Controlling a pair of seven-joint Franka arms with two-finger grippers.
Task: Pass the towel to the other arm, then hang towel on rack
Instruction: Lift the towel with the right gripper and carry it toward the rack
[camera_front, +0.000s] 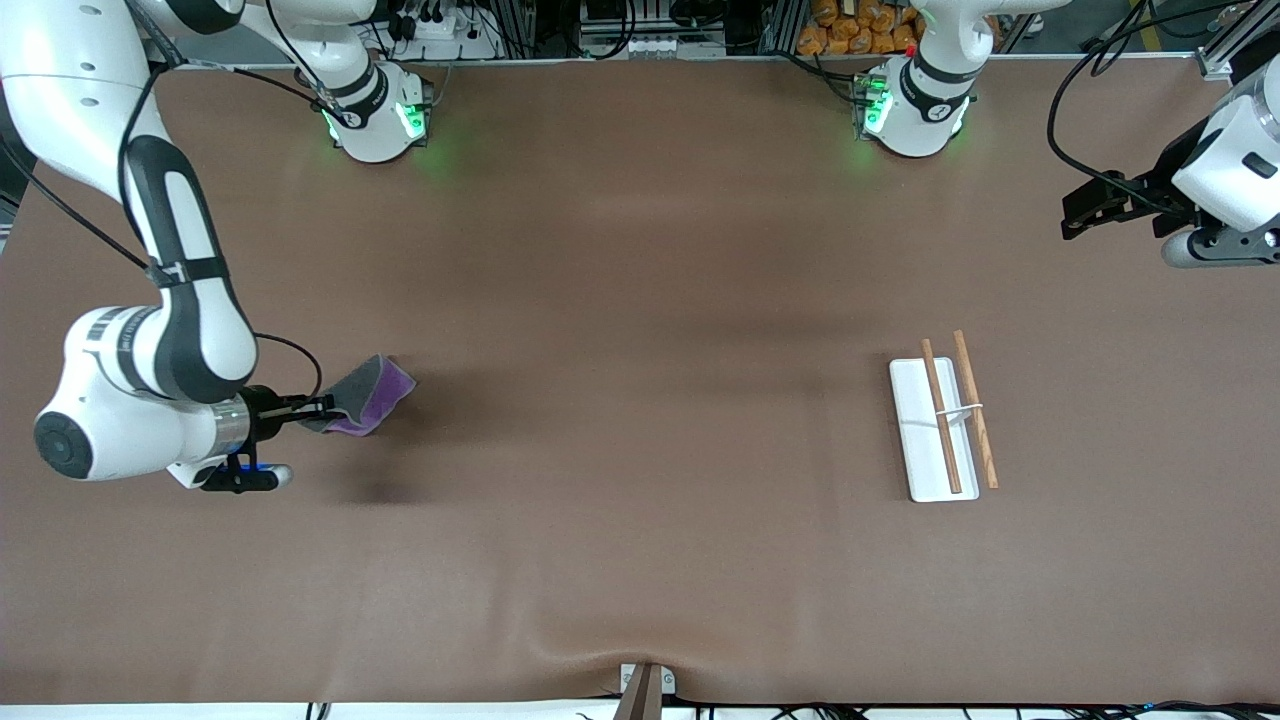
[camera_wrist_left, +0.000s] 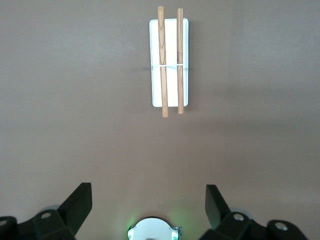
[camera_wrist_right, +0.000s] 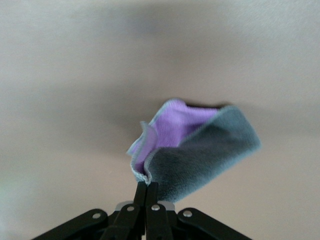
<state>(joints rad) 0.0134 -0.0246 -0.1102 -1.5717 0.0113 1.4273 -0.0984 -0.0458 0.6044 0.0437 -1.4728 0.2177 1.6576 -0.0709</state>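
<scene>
Towel (camera_front: 368, 396) pinched at one corner in the closed jaws of the right gripper (camera_front: 325, 406), hanging folded above the table (camera_front: 620, 420) at the right arm's end, grey face and purple face both showing. Rack (camera_front: 935, 425) sits flat toward the left arm's end, well apart. Left gripper (camera_front: 1085, 212) waits raised over that end's edge, jaws spread wide, nothing between them.

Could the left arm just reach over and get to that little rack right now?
Probably yes. The left gripper hangs open and empty near its own end of the table, and the rack lies toward that same end with only bare tabletop around it. The right gripper holds the towel far away.
</scene>
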